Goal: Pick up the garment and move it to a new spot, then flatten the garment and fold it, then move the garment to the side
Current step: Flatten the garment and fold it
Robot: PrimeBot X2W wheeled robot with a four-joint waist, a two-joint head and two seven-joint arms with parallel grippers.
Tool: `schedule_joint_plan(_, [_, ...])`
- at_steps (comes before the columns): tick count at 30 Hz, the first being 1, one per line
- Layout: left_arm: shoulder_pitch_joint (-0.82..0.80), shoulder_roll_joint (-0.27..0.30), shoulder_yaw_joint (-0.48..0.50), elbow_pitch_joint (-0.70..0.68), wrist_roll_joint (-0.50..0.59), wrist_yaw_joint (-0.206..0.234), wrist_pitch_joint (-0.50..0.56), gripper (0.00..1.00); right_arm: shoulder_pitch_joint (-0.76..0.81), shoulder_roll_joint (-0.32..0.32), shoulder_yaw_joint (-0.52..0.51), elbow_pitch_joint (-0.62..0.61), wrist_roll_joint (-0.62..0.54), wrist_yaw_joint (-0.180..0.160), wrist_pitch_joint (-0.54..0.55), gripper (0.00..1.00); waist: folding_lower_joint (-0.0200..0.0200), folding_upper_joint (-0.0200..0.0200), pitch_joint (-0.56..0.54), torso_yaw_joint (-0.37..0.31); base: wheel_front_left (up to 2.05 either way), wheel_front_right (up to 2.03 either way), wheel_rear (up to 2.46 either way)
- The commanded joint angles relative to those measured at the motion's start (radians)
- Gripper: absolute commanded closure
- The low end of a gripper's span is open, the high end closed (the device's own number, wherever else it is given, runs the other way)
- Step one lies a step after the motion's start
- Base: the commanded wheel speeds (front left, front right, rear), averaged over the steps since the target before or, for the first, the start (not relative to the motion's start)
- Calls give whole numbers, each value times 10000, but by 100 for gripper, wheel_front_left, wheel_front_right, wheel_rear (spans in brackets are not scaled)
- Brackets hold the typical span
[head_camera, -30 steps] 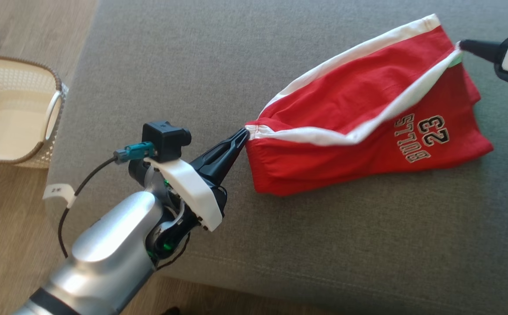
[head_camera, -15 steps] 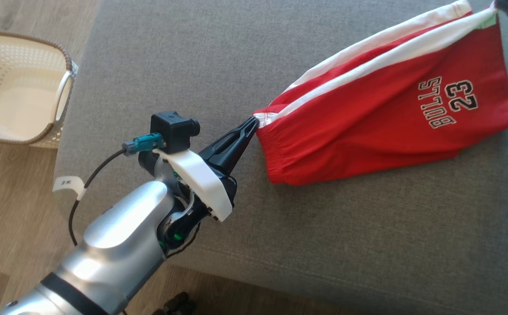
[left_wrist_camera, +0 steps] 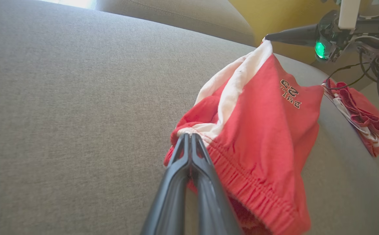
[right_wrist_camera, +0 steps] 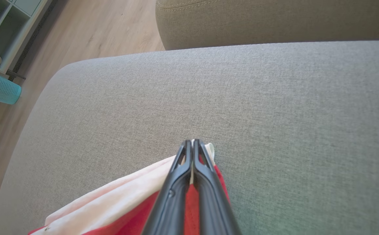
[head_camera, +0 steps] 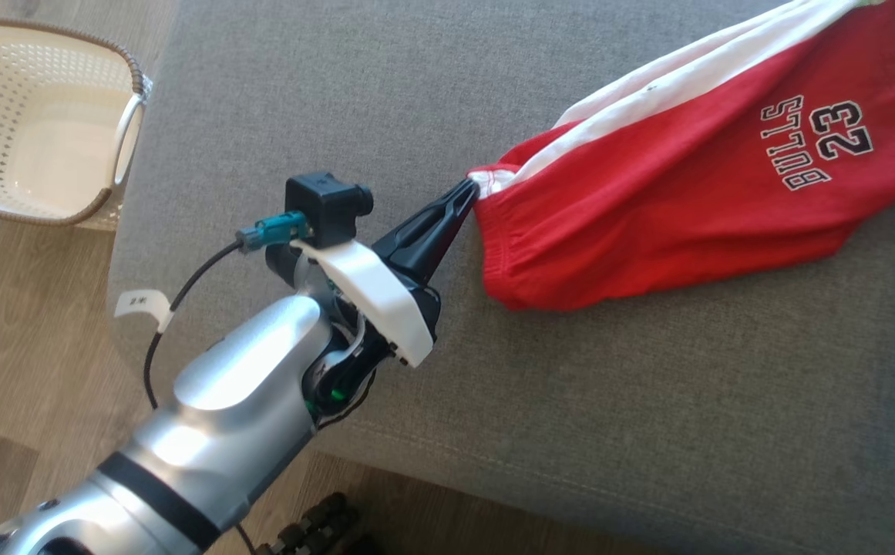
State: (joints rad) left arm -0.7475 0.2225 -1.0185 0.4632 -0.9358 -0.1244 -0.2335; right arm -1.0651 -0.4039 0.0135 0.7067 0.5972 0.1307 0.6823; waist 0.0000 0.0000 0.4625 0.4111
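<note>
Gripping shorts (head_camera: 686,193) with left claw (head_camera: 470,186), right claw (right_wrist_camera: 192,142); white basket (head_camera: 54,62) on floor (head_camera: 23,308)

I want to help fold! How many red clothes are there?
2. Red shorts, pinched between left tool and right tool over the cushion. A crumpled red garment at the cushion's edge beyond them. More may be hidden.

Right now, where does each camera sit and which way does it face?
Head view: on the head, looking down at the grey sofa seat; left gripper, on its silver forearm, pinches the red shorts.
Left wrist view: on that wrist, looking along its shut fingers across the shorts toward the right gripper.
Right wrist view: on that wrist, looking past shut fingers on the white stripe, over the seat to the floor.
Shared: head and left wrist views show the BULLS 23 print.
</note>
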Motion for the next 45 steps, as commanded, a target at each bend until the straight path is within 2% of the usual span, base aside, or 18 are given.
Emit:
schedule_joint_plan(1, [-414,180,326,-110,-63,-63,-136,100,-390,-34,161,-272,86,0,-129,100,0,0,71,39,0,0,0])
schedule_joint_plan(3, [-520,67,406,113,-103,-63,-196,100,-500,-134,243,62,79,0,-280,100,0,0,152,66,0,0,0])
schedule_joint_plan(4, [-532,17,483,225,-121,-63,-213,100,-543,-140,245,191,38,0,-360,58,0,0,170,67,0,0,0])
schedule_joint_plan(5, [-550,-33,530,314,-116,-63,-227,84,-585,-133,270,282,-3,0,-474,0,0,0,184,63,0,0,0])
schedule_joint_plan(6, [-560,-77,558,400,-110,-63,-237,29,-626,-116,249,348,-20,0,-677,0,0,0,189,53,0,0,0])
schedule_joint_plan(7, [-564,-108,569,479,-102,-63,-245,0,-657,-68,207,425,-7,0,-889,0,0,0,181,29,0,0,0])
schedule_joint_plan(9, [-580,-103,552,520,-73,-63,-252,0,-681,-3,184,504,10,0,-1093,0,0,0,159,-14,0,0,0])
schedule_joint_plan(10, [-587,24,679,630,-55,-63,-266,0,-665,92,183,664,-5,0,-1540,0,0,0,56,-138,0,0,0])
schedule_joint_plan(14, [-385,219,1760,696,172,133,-278,0,-393,329,423,675,255,0,-2435,0,0,0,-341,-519,0,0,0])
schedule_joint_plan(15, [-385,219,1760,696,172,133,-278,0,-393,329,423,675,255,0,-2435,0,0,0,-341,-519,0,0,0])
schedule_joint_plan(19, [238,257,3267,48,674,389,-280,0,232,408,985,-11,754,0,-3582,0,0,0,-896,-1002,0,0,0])
schedule_joint_plan(23, [1158,62,5108,-941,1332,698,-281,0,1184,409,1552,-803,1139,0,-4961,0,0,0,-1466,-1527,0,0,0])
schedule_joint_plan(27, [2172,-440,6845,-2077,1716,445,-282,0,2152,429,2266,-1514,1038,0,-6344,0,0,0,-1926,-2018,0,0,0])
schedule_joint_plan(29, [2616,-557,7405,-2457,2215,328,-282,0,2589,519,2354,-1803,1175,0,-6988,0,0,0,-2132,-2229,0,0,0])
schedule_joint_plan(36, [3982,-1153,8660,-2874,3674,179,-282,0,4043,98,2972,-2484,-73,0,-8991,0,0,0,-2778,-2751,0,0,0])
schedule_joint_plan(41, [4951,-1521,9108,-2993,4042,46,-282,0,5288,265,2732,-3078,-937,0,-9368,0,0,0,-3236,-3051,0,0,0])
schedule_joint_plan(45, [5659,-1660,9554,-3194,4581,10,-283,0,6534,584,2120,-3617,-1763,0,-9429,0,0,0,-3404,-3151,0,0,0])
